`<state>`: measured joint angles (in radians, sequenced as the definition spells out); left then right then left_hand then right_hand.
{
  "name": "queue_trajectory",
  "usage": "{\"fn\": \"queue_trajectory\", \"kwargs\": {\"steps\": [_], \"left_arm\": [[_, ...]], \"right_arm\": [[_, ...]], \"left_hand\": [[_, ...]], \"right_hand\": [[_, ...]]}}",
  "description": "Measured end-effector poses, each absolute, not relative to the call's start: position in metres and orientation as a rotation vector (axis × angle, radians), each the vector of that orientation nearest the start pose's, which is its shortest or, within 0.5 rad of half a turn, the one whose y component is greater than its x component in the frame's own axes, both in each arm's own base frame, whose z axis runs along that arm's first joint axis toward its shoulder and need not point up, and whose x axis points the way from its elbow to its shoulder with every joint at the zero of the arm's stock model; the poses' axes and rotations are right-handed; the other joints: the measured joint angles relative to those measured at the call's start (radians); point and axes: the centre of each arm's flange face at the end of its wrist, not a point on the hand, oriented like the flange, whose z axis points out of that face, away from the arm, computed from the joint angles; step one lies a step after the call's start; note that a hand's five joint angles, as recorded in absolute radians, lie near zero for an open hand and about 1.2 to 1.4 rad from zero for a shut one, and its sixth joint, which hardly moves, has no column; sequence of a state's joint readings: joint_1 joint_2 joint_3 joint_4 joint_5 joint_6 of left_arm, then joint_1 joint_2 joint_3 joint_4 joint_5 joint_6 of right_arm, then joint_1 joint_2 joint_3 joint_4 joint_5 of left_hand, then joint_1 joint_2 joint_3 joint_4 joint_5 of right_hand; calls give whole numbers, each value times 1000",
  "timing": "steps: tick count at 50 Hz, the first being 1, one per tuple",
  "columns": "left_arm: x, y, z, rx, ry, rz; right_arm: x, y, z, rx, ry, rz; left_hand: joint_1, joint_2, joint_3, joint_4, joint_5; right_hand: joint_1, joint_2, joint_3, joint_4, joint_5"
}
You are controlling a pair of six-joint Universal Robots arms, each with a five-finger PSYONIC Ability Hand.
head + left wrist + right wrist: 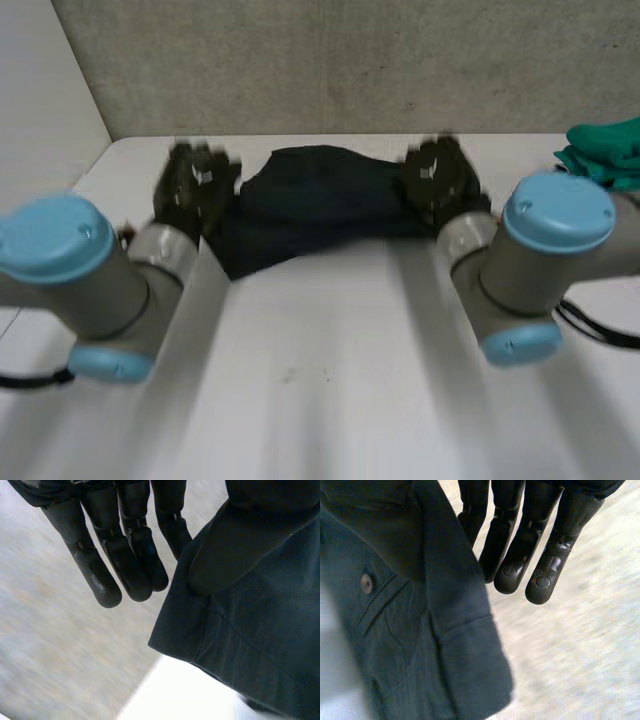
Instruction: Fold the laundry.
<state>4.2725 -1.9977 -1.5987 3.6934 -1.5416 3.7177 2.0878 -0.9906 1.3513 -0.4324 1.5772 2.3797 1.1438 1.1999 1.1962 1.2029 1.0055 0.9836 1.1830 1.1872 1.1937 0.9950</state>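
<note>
– Where is the garment point(315, 205)?
– At the far middle of the table point(330, 390), dark blue, stretched between both hands.
– The left hand point(190, 190)?
– At the garment's left end. Its fingers point(125, 565) are straight, and the thumb point(235, 545) presses the hem against them, so it is pinching the cloth.
– And the right hand point(440, 175)?
– At the right end, holding on the same way, thumb on the cloth beside a button point(366, 583).
– Anything else?
– A green cloth point(605, 150) at the far right.
</note>
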Motion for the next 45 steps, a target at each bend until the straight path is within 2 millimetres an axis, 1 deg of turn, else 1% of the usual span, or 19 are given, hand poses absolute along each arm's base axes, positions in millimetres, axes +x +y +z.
{"fn": "queue_trajectory", "kwargs": {"steps": [1,4,5,7,12,14,16,21,23,26,30,33,34,35,38,39,40,41,45], "left_arm": [[-287,-293,198,1048,1809,-2239],[-280,-264,181,1133,1920,-2124],[-279,-260,180,1143,1931,-2112],[-273,-238,182,1195,1984,-2049],[-256,-186,193,1306,2098,-1895],[-247,-163,196,1368,2164,-1795],[-237,-136,196,1450,2251,-1642],[-222,-98,196,1591,2377,-1341],[-221,-94,196,1619,2377,-1303],[-228,-100,196,1651,2336,-1315],[-250,-132,194,1646,2214,-1472],[-275,-169,194,1592,2092,-1657],[-279,-175,194,1581,2073,-1686],[-292,-195,194,1539,2011,-1779],[-311,-225,196,1463,1917,-1913],[-323,-246,196,1406,1855,-1995],[-323,-246,196,1406,1855,-1995],[-337,-270,196,1339,1780,-2084],[-355,-304,193,1257,1663,-2186]], "right_arm": [[324,-306,193,-1380,1870,-2375],[310,-286,168,-1492,2021,-2159],[309,-284,167,-1501,2033,-2140],[297,-264,163,-1573,2123,-1983],[271,-218,172,-1714,2262,-1641],[262,-202,175,-1768,2293,-1520],[248,-178,182,-1858,2322,-1332],[229,-156,191,-1955,2315,-1173],[227,-155,193,-1962,2311,-1169],[226,-160,195,-1955,2298,-1218],[234,-181,194,-1901,2272,-1388],[244,-205,193,-1830,2257,-1565],[246,-209,193,-1814,2255,-1600],[250,-222,192,-1771,2252,-1690],[257,-241,192,-1708,2247,-1821],[262,-257,191,-1661,2240,-1922],[262,-257,191,-1661,2240,-1922],[267,-273,190,-1614,2222,-2027],[277,-299,186,-1551,2178,-2174]], "left_hand": [[0,0,0,0,0],[0,0,0,0,0],[0,0,0,0,0],[0,0,0,0,0],[0,0,0,0,0],[0,0,0,0,0],[0,0,0,0,0],[0,0,0,0,0],[0,0,0,0,0],[0,0,0,0,0],[0,0,0,0,3],[0,0,0,0,9],[0,0,0,0,9],[0,0,0,0,9],[0,0,0,0,9],[0,0,0,0,9],[0,0,0,0,9],[0,0,0,0,9],[0,0,0,0,9]], "right_hand": [[0,0,0,0,0],[0,0,0,0,0],[0,0,0,0,0],[0,0,0,0,0],[0,0,0,0,0],[0,0,0,0,0],[0,0,0,0,0],[0,0,0,0,0],[0,0,0,0,0],[0,0,0,0,0],[0,0,0,0,0],[0,0,0,0,2],[0,0,0,0,2],[0,0,0,0,4],[0,0,0,0,5],[0,0,0,0,5],[0,0,0,0,5],[0,0,0,0,5],[0,0,0,0,5]]}}
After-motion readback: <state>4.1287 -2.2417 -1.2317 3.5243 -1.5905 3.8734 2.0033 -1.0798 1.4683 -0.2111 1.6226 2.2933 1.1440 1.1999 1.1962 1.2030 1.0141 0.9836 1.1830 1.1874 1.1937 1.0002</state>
